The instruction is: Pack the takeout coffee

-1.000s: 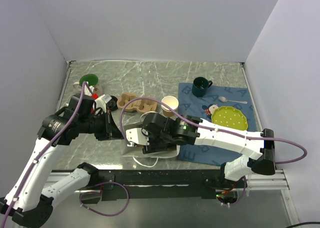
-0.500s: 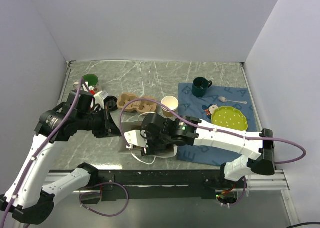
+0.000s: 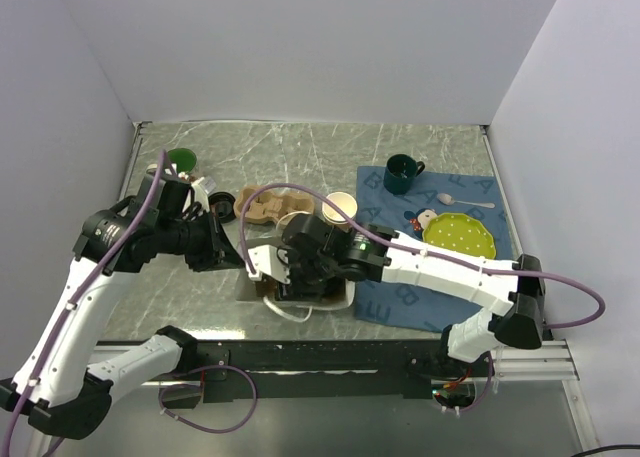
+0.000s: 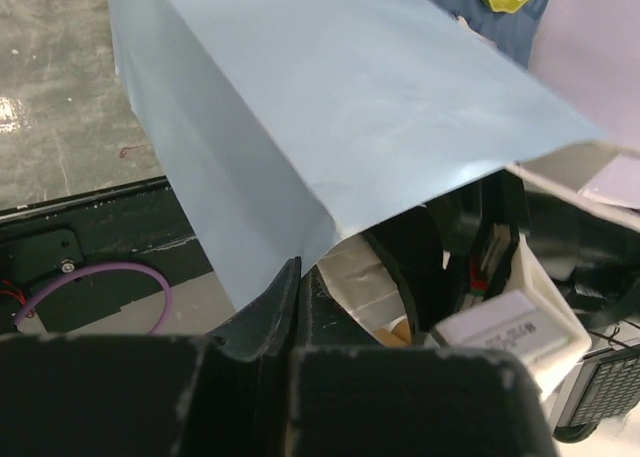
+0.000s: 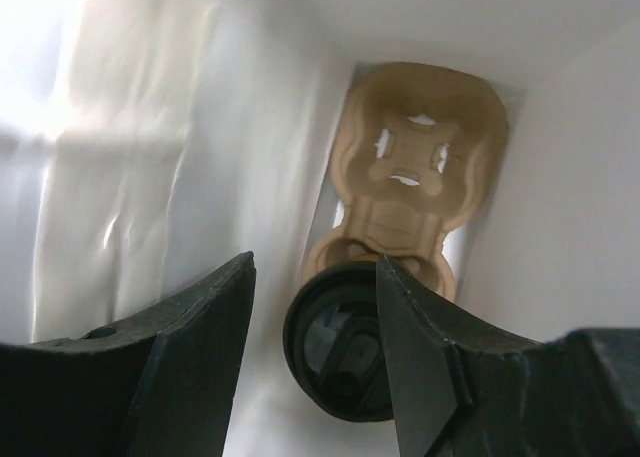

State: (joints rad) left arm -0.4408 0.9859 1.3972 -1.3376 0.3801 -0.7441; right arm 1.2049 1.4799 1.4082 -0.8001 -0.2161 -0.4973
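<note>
With the left claw (image 4: 300, 277) pinching the paper bag (image 4: 330, 107), the right claw (image 5: 315, 265) straddles the takeout coffee (image 5: 340, 357), grip unclear; it already sits in the pulp carrier (image 5: 415, 147) beneath.

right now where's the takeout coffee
Right wrist view, lower centre: the takeout coffee, black lid on, sits in the near pocket of the tan pulp cup carrier inside the white paper bag, flanked by the right gripper.
</note>
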